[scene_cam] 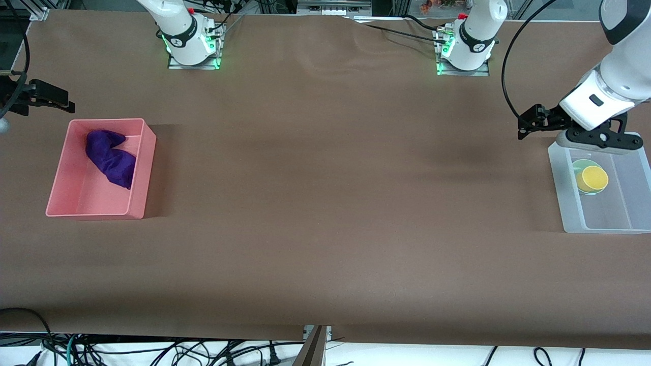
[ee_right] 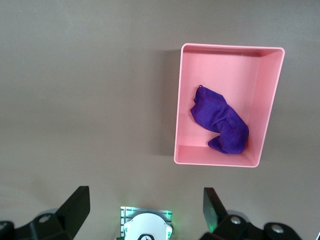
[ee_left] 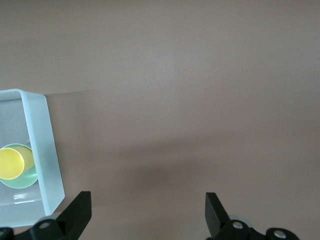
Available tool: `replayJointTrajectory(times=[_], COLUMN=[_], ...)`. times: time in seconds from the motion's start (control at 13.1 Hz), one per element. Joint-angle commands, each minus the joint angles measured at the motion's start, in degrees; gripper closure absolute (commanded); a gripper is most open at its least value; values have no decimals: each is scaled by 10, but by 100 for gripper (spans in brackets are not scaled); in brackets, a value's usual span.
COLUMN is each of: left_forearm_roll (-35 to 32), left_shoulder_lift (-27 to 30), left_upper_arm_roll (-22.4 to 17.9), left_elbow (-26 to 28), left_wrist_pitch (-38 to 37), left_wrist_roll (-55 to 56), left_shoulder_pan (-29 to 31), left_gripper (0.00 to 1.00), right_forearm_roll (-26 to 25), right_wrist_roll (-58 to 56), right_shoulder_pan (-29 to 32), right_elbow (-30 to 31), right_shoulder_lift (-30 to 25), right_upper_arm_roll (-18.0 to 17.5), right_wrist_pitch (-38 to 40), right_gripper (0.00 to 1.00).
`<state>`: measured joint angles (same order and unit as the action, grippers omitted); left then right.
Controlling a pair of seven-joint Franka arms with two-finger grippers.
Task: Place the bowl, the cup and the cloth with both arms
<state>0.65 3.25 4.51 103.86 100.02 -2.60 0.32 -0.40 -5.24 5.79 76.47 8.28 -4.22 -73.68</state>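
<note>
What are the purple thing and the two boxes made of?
The cloth looks like soft fuzzy fabric: it lies crumpled in folds. The pink bin seems matte opaque plastic, with thin rigid walls. The clear bin looks like frosted translucent plastic; the table shows through.

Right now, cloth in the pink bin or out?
In. The cloth lies bunched on the floor of the pink bin.

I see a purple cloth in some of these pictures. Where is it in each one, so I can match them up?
Front view: the purple cloth lies inside the pink bin, toward the right arm's end of the table.
Left wrist view: not in it.
Right wrist view: the cloth lies in the same pink bin, seen from above.
Shared landmark: the pink bin, in the front and right wrist views.
</note>
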Motion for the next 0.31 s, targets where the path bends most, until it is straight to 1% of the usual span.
replayJointTrajectory(times=[0.0, 0.23], left_forearm_roll=[11, 11], left_shoulder_lift=[16, 15], left_upper_arm_roll=[-11, -12], left_elbow=[19, 17], left_wrist_pitch=[13, 11], left_wrist_roll=[11, 11], left_shoulder_pan=[-15, -15], left_gripper=[0, 0], right_forearm_roll=[9, 9], right_wrist_roll=[5, 5], right_shoulder_pan=[2, 2], right_elbow=[-7, -7], right_shoulder_lift=[1, 1], right_upper_arm_roll=[1, 1], right_wrist_pitch=[6, 6], right_gripper=[0, 0])
